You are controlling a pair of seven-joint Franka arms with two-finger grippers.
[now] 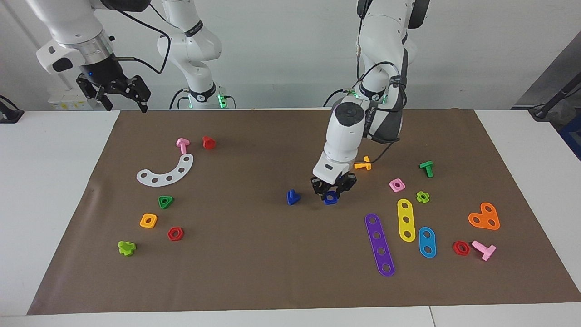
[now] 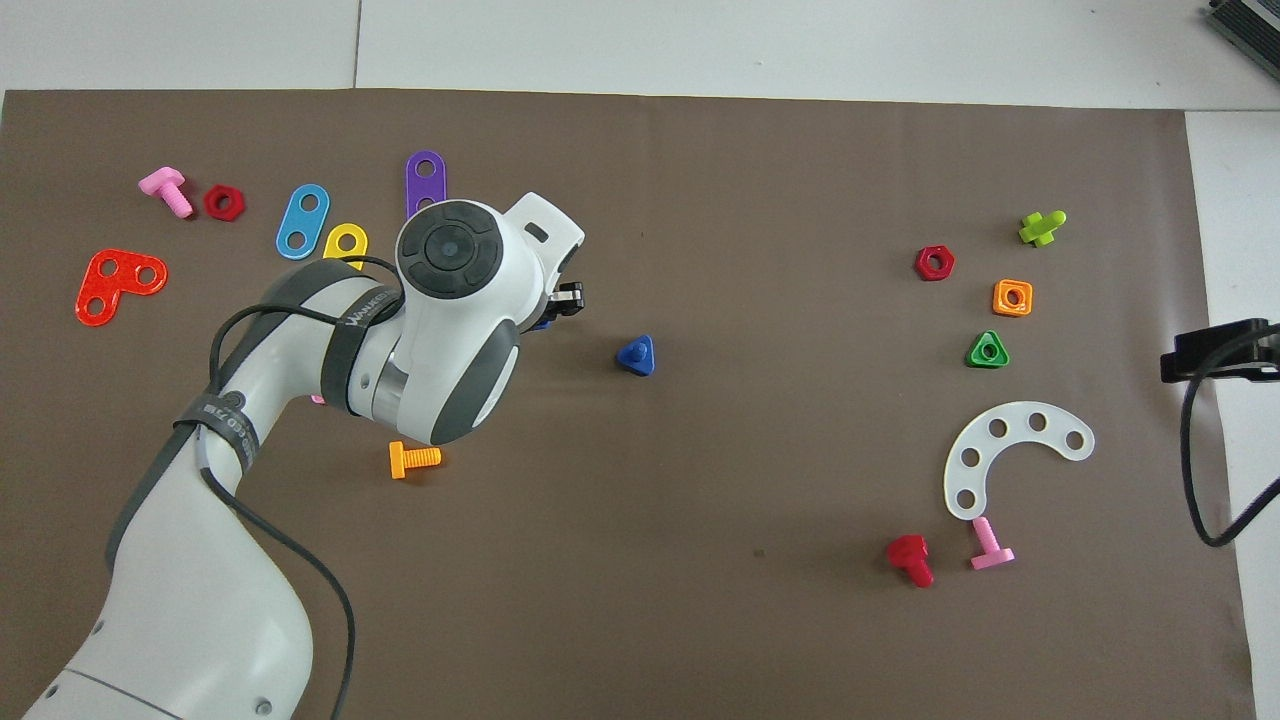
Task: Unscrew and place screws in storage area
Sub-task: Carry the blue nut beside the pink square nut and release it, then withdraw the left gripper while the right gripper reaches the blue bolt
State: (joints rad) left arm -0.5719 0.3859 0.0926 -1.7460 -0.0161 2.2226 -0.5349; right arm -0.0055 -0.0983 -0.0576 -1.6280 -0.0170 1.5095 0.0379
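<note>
The blue bolt (image 1: 292,197) with its triangular head lies alone on the brown paper mat (image 1: 254,263), near the middle; it also shows in the overhead view (image 2: 636,355). My left gripper (image 1: 332,194) is over the mat beside it, toward the left arm's end, shut on the blue square nut (image 1: 331,198), which it holds above the mat. In the overhead view the left wrist hides most of the nut. My right gripper (image 1: 121,96) waits open and empty, raised over the mat's edge at the right arm's end (image 2: 1215,352).
An orange bolt (image 1: 363,165), a pink square nut (image 1: 396,185), and yellow (image 1: 405,220) and purple (image 1: 379,244) strips lie close around the left gripper. A white curved strip (image 1: 165,171), a green triangular nut (image 1: 165,201) and other small parts lie toward the right arm's end.
</note>
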